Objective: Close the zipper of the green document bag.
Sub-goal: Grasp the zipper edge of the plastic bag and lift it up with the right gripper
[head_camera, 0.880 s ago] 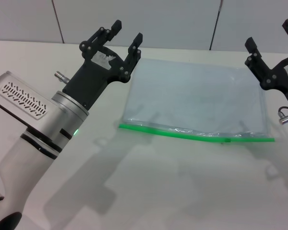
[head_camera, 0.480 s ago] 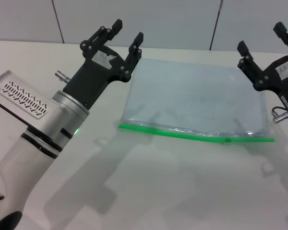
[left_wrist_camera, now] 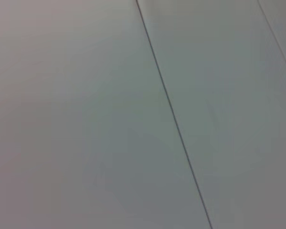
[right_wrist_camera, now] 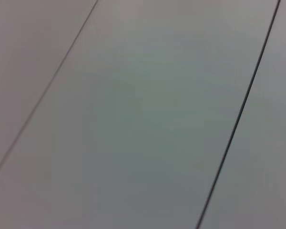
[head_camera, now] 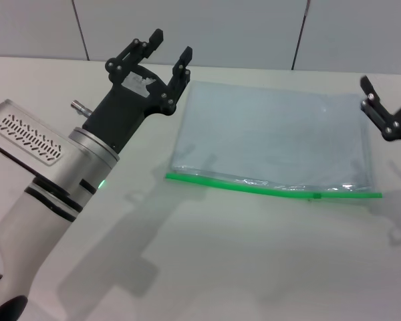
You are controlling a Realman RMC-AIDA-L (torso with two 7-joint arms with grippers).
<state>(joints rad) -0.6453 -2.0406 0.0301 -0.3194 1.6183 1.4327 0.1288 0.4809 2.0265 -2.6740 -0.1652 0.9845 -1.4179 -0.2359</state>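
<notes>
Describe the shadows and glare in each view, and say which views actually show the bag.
Head view: soft shadows of both arms fall on the white table; faint glints sit near the zipper of the green document bag, which shows clearly. Left wrist view and right wrist view: only plain grey panels with thin dark seams, no bag.

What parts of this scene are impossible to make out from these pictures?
- Right gripper: the head view's right edge cuts off most of it, though its fingers are open.
- Zipper: its slider tab is too small to show how far the green document bag is closed.
- Both wrist views show only blank wall panels, no bag.
- Left gripper is open, beside the bag's far corner.
</notes>
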